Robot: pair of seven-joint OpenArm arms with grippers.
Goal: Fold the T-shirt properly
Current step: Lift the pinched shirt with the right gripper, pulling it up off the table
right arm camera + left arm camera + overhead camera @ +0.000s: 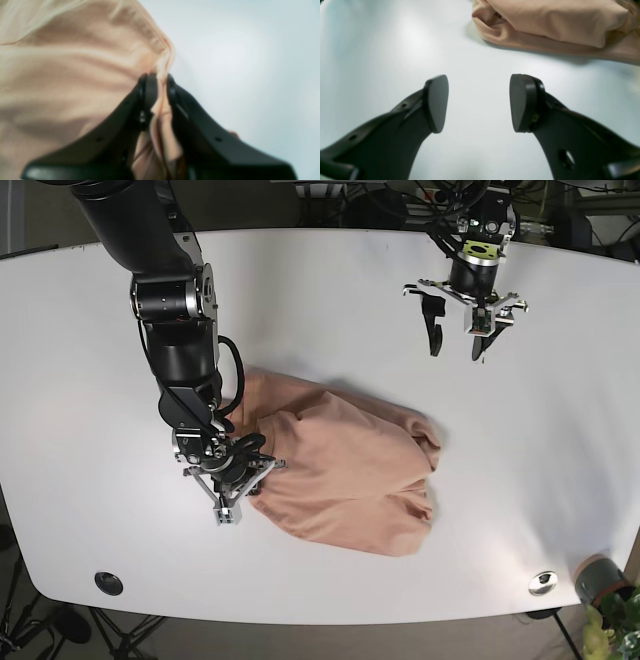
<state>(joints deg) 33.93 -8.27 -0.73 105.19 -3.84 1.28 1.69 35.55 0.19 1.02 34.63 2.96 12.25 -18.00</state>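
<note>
- The peach T-shirt (345, 475) is lying bunched in the middle of the white worktop (90, 480), rumpled and partly doubled over itself, not yet in any tidy shape.
- The right hand (232, 470) is pinching the shirt's edge at the garment's left side in the base view; in its own wrist view the fingers (150, 90) are closed tight on a gathered fold of cloth (162, 105), with fabric billowing above them.
- The left hand (455, 330) is hanging over bare worktop well apart from the shirt, its pads (437, 103) standing wide apart and gripping nothing; a lump of the shirt (557, 25) is showing only at the top of its view.
- I judge that an early step is in hand: getting hold of the garment to spread it or start a fold.
- The next move is probably calling for the right hand alone to drag the shirt toward the lower left of the base view, while the left hand stays up and empty.
- Dragging with one hand alone is likely to bunch it further.
</note>
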